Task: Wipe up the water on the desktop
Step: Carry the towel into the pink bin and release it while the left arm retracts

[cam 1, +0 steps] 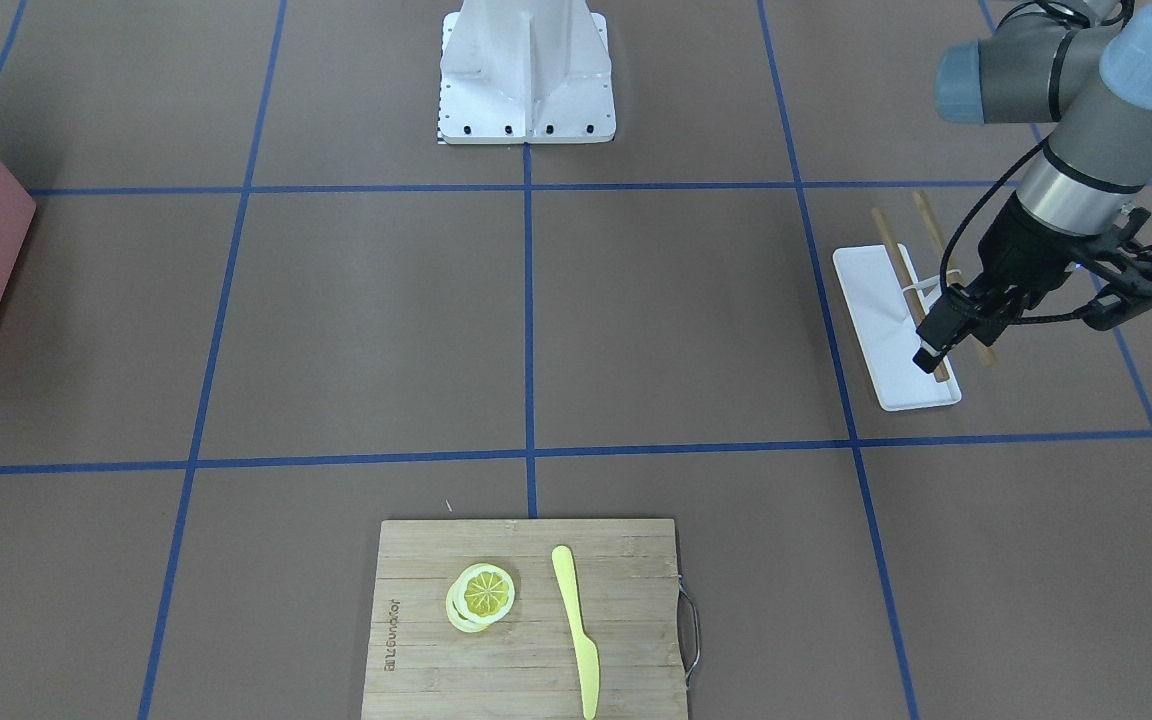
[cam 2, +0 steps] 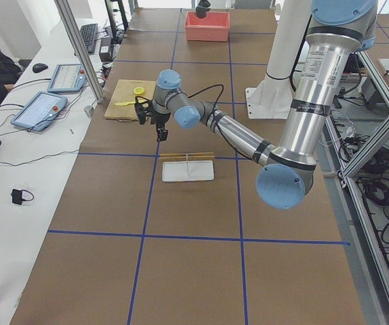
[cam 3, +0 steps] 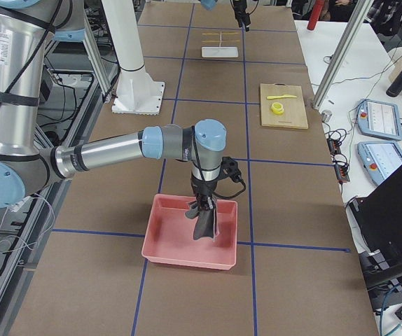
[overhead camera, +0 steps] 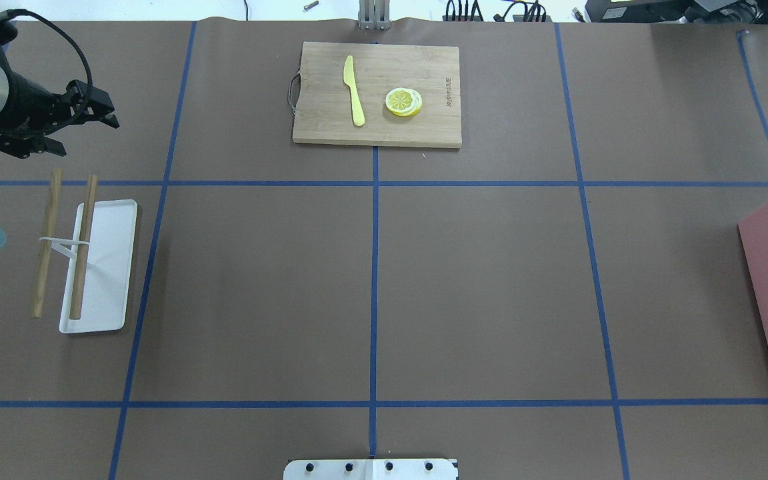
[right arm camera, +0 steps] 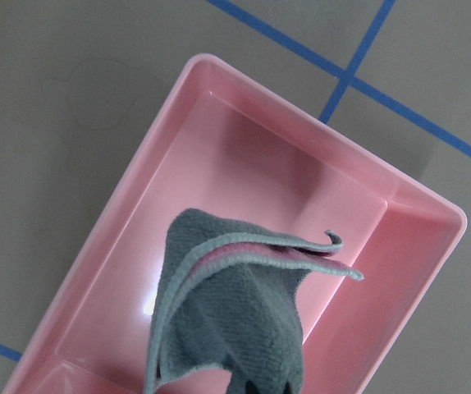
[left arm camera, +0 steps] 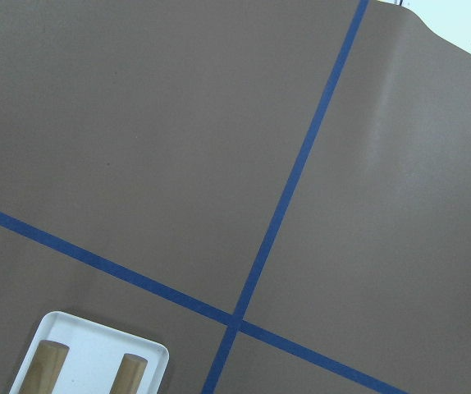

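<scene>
The desktop (overhead camera: 491, 280) is matte brown with blue tape lines; I see no water on it. My right gripper (cam 3: 202, 206) is shut on a grey-green cloth (right arm camera: 235, 320), which hangs down into the pink bin (right arm camera: 219, 90) at the table's right end; the fingers are mostly hidden by the cloth. The cloth also shows in the exterior right view (cam 3: 204, 225). My left gripper (cam 1: 936, 348) hovers above the table near the white tray (cam 1: 871, 290). Its fingers look wide open and empty. It also shows in the overhead view (overhead camera: 107, 115).
A bamboo cutting board (overhead camera: 424, 127) at the far middle carries a yellow knife (overhead camera: 354, 90) and lemon slices (overhead camera: 403, 102). Two wooden sticks (overhead camera: 84, 247) lie across the white tray (overhead camera: 114, 267). The pink bin (overhead camera: 764, 280) is at the right edge. The robot base (cam 1: 526, 70) is at the near middle.
</scene>
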Robot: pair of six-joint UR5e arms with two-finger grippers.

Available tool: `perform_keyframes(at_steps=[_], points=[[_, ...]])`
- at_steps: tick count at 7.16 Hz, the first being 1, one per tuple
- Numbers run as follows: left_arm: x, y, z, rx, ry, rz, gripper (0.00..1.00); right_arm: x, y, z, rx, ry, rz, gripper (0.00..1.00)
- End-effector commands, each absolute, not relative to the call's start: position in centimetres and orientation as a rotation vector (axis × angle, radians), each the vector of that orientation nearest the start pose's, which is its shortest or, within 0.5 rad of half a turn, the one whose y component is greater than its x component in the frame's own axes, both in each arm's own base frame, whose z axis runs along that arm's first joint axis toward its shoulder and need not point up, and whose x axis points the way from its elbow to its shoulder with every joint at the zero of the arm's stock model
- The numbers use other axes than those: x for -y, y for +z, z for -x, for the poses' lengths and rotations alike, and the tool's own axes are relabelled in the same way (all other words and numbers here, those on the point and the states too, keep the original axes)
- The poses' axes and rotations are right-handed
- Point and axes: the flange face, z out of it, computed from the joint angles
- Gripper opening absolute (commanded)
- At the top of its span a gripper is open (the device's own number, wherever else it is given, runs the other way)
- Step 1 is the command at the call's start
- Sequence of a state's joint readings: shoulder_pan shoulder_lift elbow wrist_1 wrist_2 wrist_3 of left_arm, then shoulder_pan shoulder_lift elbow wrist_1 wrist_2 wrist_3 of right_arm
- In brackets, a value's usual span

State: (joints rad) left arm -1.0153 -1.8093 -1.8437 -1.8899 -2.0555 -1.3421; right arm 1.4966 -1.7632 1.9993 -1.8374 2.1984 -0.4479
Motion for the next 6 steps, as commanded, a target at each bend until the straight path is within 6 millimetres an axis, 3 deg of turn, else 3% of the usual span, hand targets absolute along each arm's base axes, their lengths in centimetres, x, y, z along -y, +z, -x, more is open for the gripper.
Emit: perform_keyframes(at_steps=[1, 2, 3, 4, 5, 6], points=[[53.4, 36.9, -23.0, -0.938, -0.526, -0.104, 0.98, 40.2, 59.0, -4.5, 0.629, -0.51, -0.064, 0.55], [53.4, 36.9, -22.9, -0.938, -0.526, -0.106, 0.98, 40.2, 58.8, -4.5, 0.633, -0.511, -0.069, 1.0], [53.5, 36.6, -23.1, -0.942, -0.519, -0.108, 0.98, 40.2, 59.4, -4.4, 0.647, -0.494, -0.052, 1.0], [53.4, 36.0, -22.9, -0.953, -0.509, -0.113, 0.98, 41.4, 61.3, -4.2, 0.663, -0.487, -0.047, 1.0], [53.1, 36.0, -22.2, -0.951, -0.463, -0.142, 0.98, 42.5, 61.2, -3.8, 0.687, -0.508, -0.121, 1.0], [52.9, 38.5, -19.5, -0.903, -0.372, -0.181, 0.98, 43.2, 60.6, -3.9, 0.667, -0.532, -0.184, 1.0]])
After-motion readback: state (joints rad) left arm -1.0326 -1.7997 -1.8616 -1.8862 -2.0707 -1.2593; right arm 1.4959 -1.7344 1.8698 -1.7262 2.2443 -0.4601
